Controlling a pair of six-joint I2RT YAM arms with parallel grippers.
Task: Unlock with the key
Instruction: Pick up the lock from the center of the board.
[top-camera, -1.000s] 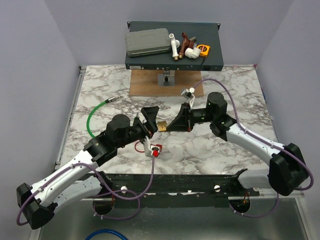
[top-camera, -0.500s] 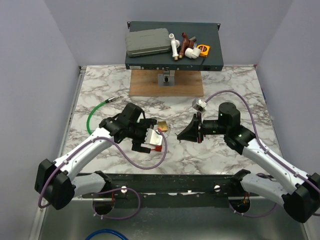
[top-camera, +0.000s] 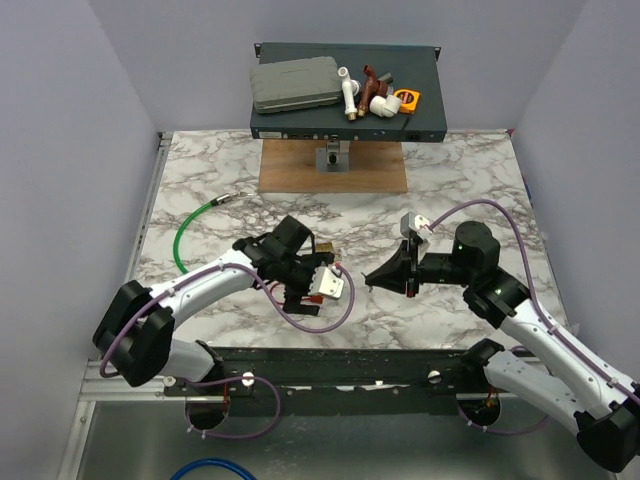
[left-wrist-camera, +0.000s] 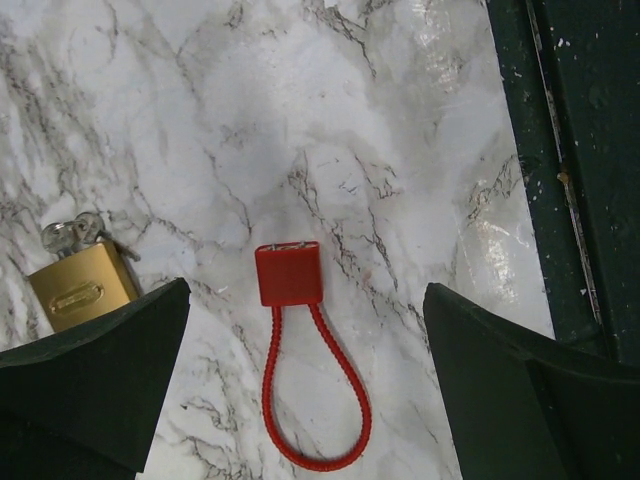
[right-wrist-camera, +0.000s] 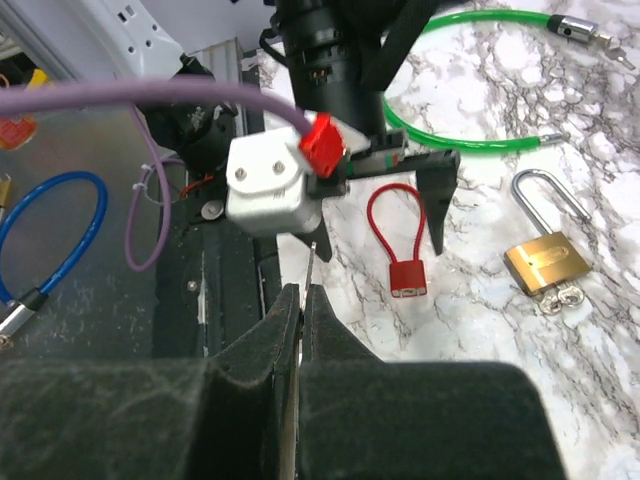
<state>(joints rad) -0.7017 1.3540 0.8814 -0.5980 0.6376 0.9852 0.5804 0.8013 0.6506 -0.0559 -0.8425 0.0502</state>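
The brass padlock (right-wrist-camera: 548, 262) lies flat on the bench (top-camera: 470, 180) between my 2 arms. Its long axis runs left to right, with the shackle (right-wrist-camera: 548, 195) to the left and the keys (right-wrist-camera: 558, 297) at the right end, facing my right pincer (right-wrist-camera: 303, 300). That pincer is pressed together and aimed left, the padlock a little left and far of it. A thin sliver shows between its tips; I cannot tell what it is. My left pincer (left-wrist-camera: 308, 290) is nearer, spread wide and touching nothing, hovering over a red cable lock (left-wrist-camera: 288, 275) with the padlock just beside its far finger. I judge the key end falls to my right pincer.
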